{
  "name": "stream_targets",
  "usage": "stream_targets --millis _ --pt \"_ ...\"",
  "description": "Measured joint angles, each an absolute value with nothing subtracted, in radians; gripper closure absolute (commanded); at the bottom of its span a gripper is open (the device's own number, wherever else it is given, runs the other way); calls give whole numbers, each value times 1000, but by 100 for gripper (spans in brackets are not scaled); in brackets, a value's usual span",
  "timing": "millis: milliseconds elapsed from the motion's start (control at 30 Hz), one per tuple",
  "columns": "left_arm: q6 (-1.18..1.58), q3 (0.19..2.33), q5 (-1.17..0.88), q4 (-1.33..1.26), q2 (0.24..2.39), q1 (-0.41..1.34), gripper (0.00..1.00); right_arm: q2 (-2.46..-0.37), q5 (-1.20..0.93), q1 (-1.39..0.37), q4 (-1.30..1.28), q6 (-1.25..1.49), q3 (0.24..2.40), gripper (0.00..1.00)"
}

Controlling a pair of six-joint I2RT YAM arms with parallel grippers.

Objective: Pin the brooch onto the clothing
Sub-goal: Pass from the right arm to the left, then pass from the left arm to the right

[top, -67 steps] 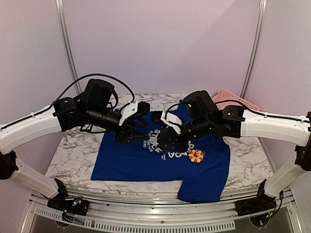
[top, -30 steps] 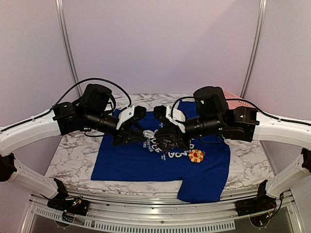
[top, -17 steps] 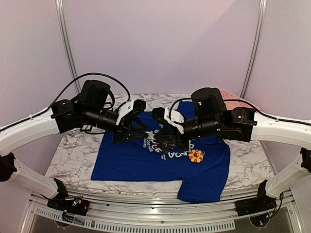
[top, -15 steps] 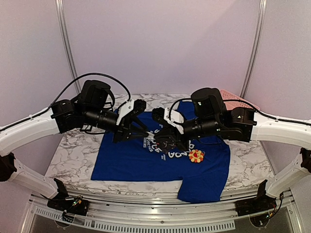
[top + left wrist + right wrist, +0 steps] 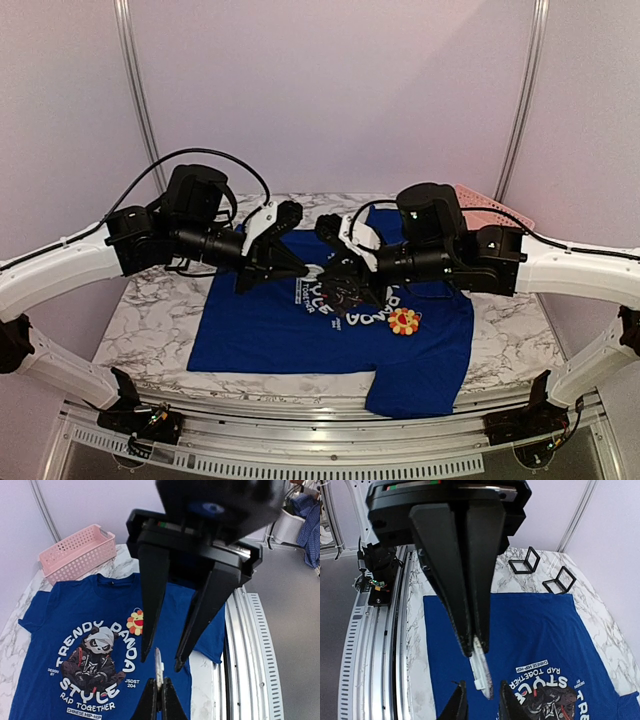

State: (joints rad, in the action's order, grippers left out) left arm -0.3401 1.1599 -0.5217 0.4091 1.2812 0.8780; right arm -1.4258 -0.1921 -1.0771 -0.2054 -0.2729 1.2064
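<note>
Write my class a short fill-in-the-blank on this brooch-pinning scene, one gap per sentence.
The brooch is held up over the T-shirt with its ___ print. The left pincer is ___ on the brooch. The right pincer is ___. Beyond the T-shirt sits a ___ basket.
Missing words: panda, shut, open, pink.

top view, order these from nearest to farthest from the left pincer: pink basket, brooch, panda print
From the left pincer, shut on the brooch:
1. brooch, held in its tips.
2. panda print, just below its tips, mid-chest.
3. pink basket, farthest, at the back right corner.
</note>
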Motion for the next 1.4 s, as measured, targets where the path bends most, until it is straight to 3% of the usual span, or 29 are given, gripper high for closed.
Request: stream_targets --millis 133,300,533,633,833,967,1400 --pt "-143 1120 -544 239 1275 825 100 -1356 -250 -1003 -29 -173 1033 54" --pt "137 1018 -551 -67 1278 771 100 -1268 -294 -907 335 38 801 52" --pt "363 982 -571 -310 1298 789 100 -1391 -381 -915 709 278 817 69" --pt "395 978 -572 -356 1296 797 100 -1457 -426 -915 776 341 858 80" --pt "417 966 -572 -393 1289 802 100 -1499 -485 -915 850 391 892 81" --pt "421 966 -574 -415 1283 804 100 -1505 -505 -915 875 400 902 95" --pt "419 966 -587 -434 1274 805 100 -1514 -525 -911 884 399 926 84"
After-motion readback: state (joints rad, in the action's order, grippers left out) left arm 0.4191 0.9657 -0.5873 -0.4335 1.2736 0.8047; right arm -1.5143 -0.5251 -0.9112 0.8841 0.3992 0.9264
